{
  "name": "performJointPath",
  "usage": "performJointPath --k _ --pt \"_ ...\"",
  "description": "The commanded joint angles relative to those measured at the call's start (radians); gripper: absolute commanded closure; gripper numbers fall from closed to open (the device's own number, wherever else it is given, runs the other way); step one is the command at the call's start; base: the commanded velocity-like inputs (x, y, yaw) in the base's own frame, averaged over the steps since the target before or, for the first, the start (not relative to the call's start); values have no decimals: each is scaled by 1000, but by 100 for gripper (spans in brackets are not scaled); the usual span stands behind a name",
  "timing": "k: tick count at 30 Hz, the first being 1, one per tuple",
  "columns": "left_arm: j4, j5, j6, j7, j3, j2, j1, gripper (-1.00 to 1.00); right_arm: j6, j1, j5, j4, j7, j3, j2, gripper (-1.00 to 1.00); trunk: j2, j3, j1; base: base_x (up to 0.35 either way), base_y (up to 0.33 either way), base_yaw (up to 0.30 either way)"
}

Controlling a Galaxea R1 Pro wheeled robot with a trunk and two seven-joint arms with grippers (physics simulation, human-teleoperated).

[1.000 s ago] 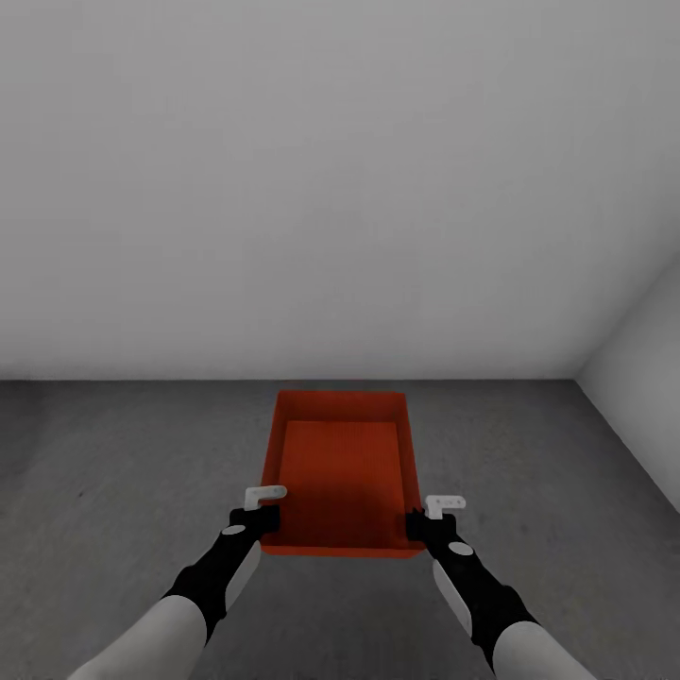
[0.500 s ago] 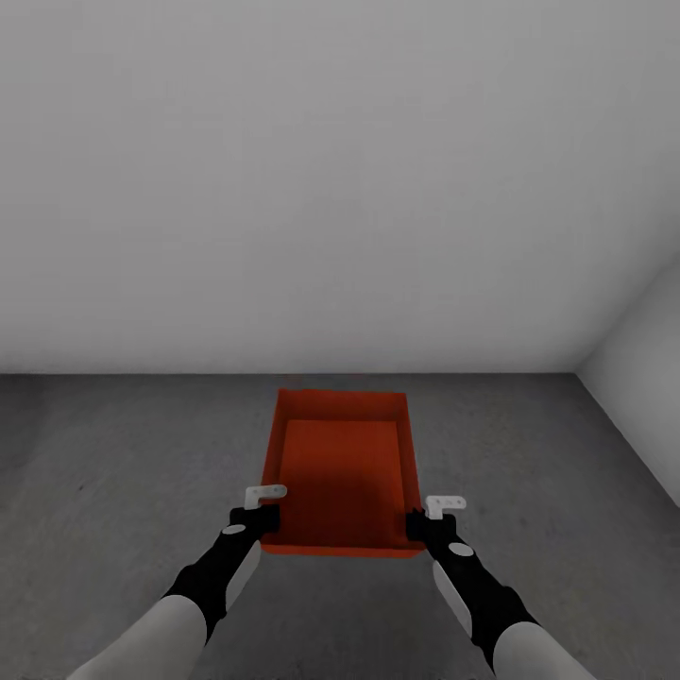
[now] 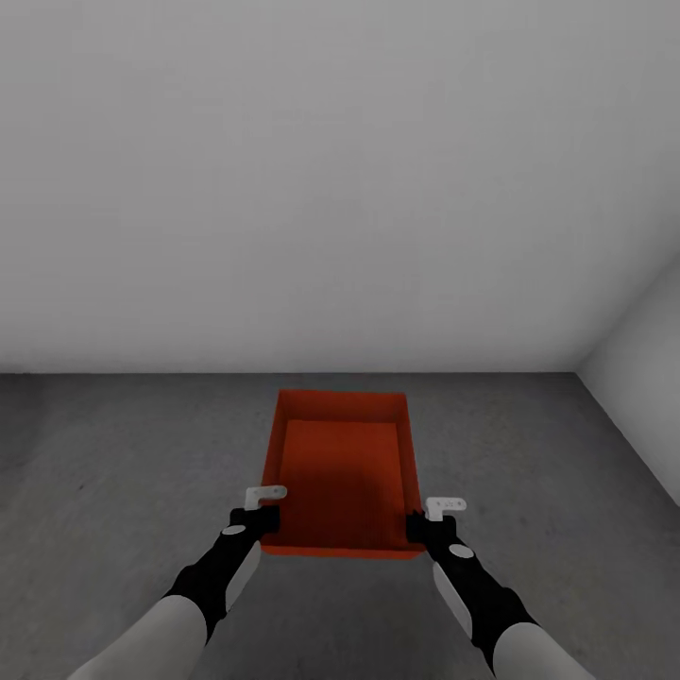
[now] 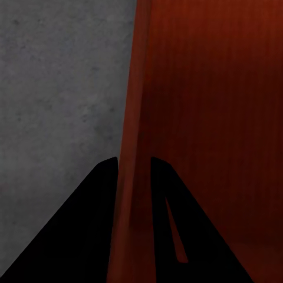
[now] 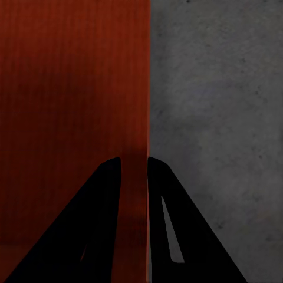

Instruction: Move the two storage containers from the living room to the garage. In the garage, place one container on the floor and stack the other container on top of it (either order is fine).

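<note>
An orange-red bin (image 3: 342, 469) sits in front of the robot, over the dark grey concrete floor (image 3: 113, 472), with its open top facing up and its long sides running away from the robot toward the white wall (image 3: 321, 189). Whether its base rests on the concrete or hangs just above it cannot be told from the head view.

The left gripper (image 3: 267, 518) clamps the bin's left side wall near the corner closest to the robot. In the left wrist view its two black fingers (image 4: 88, 224) sit either side of the thin red rim (image 4: 131, 177) — one outside over the concrete, one inside the bin — closed down onto the wall.

The right gripper (image 3: 416, 525) does the same on the right side wall near its close corner. The right wrist view shows its fingers (image 5: 177, 224) pinching the rim (image 5: 137, 177), bin interior on one side and floor on the other.

A second white wall (image 3: 642, 378) meets the first at the room's right corner.
</note>
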Motion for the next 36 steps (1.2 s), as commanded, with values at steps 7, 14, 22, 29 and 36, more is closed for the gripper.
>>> performJointPath --k 7,14,22,29,36 --pt "3 20 6 13 0 1 0 100 -32 0 1 -3 -25 1 -2 100 -1 -1 0 0 0 0" --pt "4 21 6 12 -1 1 0 100 -36 0 1 -3 -25 1 -2 100 -1 -1 0 0 0 0" --pt "3 21 7 10 -1 1 0 100 -37 -1 3 -3 -25 1 -2 100 -36 -16 19 0 0 0" --pt "1 21 8 10 0 1 0 100 -36 0 5 -3 -24 1 -3 100 -85 -38 46 0 0 0" --pt "-3 20 8 10 0 1 0 100 -36 0 6 -3 -24 1 -3 100 -134 -60 73 0 0 0"
